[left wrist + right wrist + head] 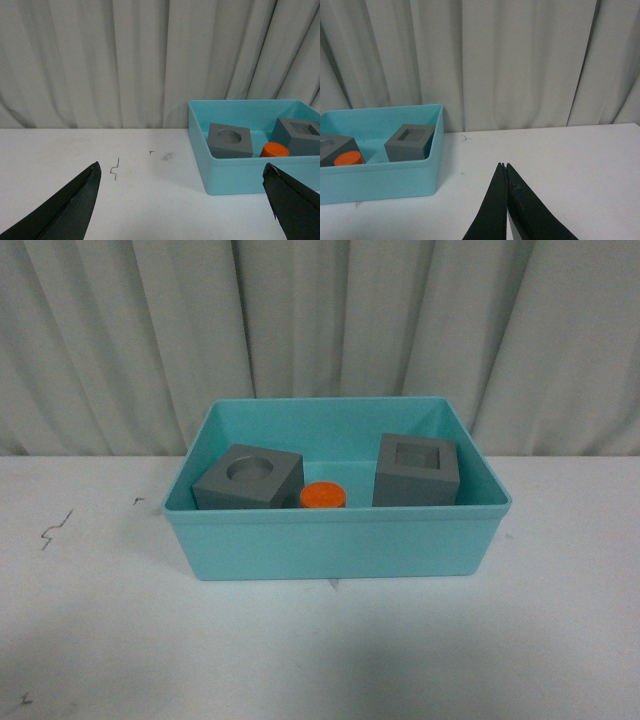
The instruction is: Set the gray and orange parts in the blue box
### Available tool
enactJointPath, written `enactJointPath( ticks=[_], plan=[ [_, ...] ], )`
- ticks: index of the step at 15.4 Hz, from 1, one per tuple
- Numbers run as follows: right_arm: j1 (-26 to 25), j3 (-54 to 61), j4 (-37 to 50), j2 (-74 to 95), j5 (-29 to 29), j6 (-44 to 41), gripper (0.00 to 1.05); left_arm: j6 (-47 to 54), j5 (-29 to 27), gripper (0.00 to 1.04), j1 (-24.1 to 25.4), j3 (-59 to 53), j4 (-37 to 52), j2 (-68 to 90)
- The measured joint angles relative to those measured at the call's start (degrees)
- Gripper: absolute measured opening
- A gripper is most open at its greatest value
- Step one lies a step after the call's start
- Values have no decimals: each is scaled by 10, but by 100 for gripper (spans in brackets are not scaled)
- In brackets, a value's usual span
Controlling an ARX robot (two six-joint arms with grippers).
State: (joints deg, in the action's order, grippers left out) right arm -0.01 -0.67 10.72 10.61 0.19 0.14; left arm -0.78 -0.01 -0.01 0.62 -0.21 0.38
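The left claw (pixel 182 200) gapes wide and empty; the right claw (pixel 505 167) is pinched closed on nothing. Both hover over bare white table (pixel 100 640) beside the blue box (pixel 335 545), which holds two gray cubes (pixel 248 478) (pixel 417 470) and the orange cylinder (pixel 324 495).

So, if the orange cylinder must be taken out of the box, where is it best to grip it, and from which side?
Probably from straight above, gripping the curved sides just under the flat top. The orange cylinder stands upright inside the blue box, close to its front wall, with the round-recess cube right beside it, so a sideways approach looks blocked.
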Motion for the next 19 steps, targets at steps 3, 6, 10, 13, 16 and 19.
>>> enactJointPath(
  ticks=[3,6,10,13,16,19],
  plan=[
    [0,0,-108,-101,-1,0,2,0,-1,98,0,0,0,0],
    [0,0,-108,-104,-1,0,2,0,0,98,0,0,0,0],
    [0,0,-110,-104,-1,0,35,0,0,98,0,0,0,0],
    [0,0,-109,-104,-1,0,72,0,0,98,0,0,0,0],
    [0,0,-109,-104,-1,0,99,0,0,98,0,0,0,0],
    [0,0,-109,-104,-1,0,98,0,0,98,0,0,0,0]
  ],
)
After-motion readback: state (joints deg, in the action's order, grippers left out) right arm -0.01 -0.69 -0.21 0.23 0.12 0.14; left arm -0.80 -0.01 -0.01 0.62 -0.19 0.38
